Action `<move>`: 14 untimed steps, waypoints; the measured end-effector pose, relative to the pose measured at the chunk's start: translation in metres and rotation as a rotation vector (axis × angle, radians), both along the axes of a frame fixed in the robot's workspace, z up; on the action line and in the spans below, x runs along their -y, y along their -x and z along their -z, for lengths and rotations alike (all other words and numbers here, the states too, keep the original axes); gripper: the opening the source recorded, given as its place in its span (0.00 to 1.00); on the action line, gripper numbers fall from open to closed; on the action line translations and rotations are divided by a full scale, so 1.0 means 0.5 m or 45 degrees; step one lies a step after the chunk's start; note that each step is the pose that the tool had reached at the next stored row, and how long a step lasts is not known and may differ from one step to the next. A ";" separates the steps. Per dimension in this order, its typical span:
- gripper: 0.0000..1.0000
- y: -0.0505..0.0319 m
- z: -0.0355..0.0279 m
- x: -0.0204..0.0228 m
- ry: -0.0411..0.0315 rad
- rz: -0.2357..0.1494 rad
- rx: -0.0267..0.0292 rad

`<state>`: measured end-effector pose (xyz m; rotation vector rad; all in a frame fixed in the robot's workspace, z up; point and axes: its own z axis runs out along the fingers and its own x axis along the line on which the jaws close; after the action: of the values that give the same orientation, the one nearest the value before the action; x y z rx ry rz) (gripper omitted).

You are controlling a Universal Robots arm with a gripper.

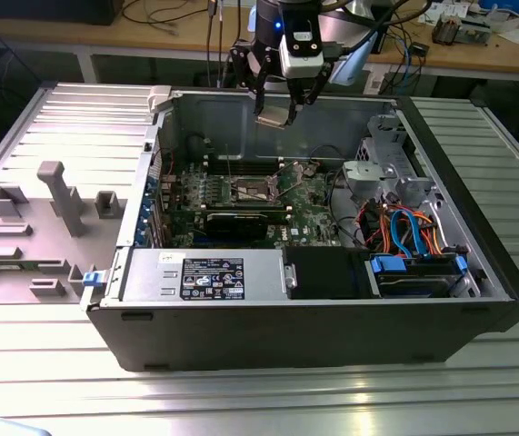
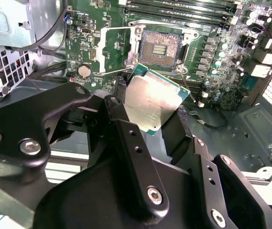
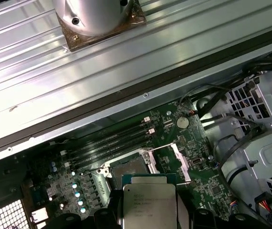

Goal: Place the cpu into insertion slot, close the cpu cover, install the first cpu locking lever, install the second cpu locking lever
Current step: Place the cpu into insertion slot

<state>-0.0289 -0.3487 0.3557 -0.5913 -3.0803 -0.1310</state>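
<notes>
Hangs high over the open computer case (image 1: 332, 318) on the table (image 1: 59, 381). Grips the cpu (image 2: 155, 100) tight by its edges in the end effector (image 1: 282, 109), with the shiny grey side showing in both wrist views. Holds it up in the air, well apart from the insertion slot (image 2: 160, 47) on the green board (image 2: 78, 52). Shows the slot bare, its dark middle uncovered. Shows the cpu cover (image 2: 113, 47) swung open just beside the slot.

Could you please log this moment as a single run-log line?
gripper: shut on cpu | cpu: held aloft, not in insertion slot | cpu cover: open
</notes>
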 end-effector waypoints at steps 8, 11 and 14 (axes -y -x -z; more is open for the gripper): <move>0.55 0.000 0.000 0.0000 0.0001 0.020 0.0000; 0.55 0.000 0.000 0.0000 0.0000 0.051 -0.0001; 0.55 0.000 0.001 0.0000 0.0001 0.097 0.0000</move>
<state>-0.0289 -0.3487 0.3553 -0.7084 -3.0588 -0.1311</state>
